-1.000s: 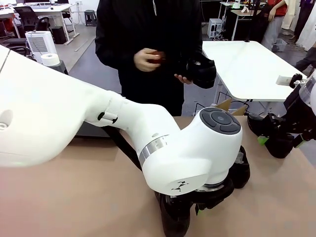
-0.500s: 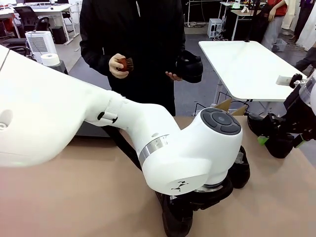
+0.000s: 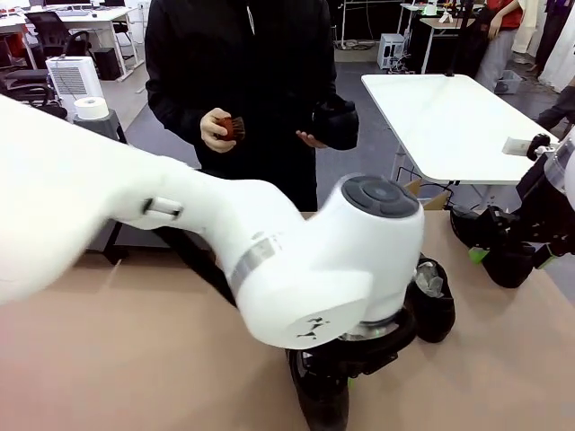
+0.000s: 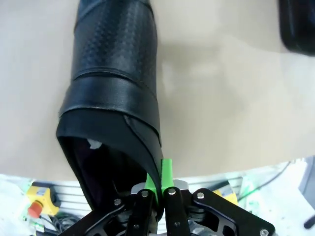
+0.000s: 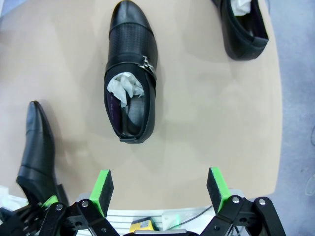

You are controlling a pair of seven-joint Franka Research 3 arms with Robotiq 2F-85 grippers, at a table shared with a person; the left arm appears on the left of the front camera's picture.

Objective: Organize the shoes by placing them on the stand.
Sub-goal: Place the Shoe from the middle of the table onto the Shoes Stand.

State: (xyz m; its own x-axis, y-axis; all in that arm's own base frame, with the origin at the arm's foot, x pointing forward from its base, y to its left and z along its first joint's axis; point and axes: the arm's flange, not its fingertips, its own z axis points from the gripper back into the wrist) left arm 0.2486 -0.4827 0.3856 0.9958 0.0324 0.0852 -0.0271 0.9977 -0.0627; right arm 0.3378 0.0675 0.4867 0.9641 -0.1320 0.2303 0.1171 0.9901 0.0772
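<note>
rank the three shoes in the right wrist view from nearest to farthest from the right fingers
1. buckle shoe, straight ahead
2. plain shoe, low at picture left; too close to call with the first
3. corner shoe, top right, clearly farthest

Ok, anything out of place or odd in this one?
Shoes lie scattered on the table, pointing different ways: a buckled shoe mid-table, a second shoe near its edge, a third shoe pinched at the heel by the left gripper. The person holds what looks like a fourth shoe and a brush. Nothing looks spilled or damaged.
</note>
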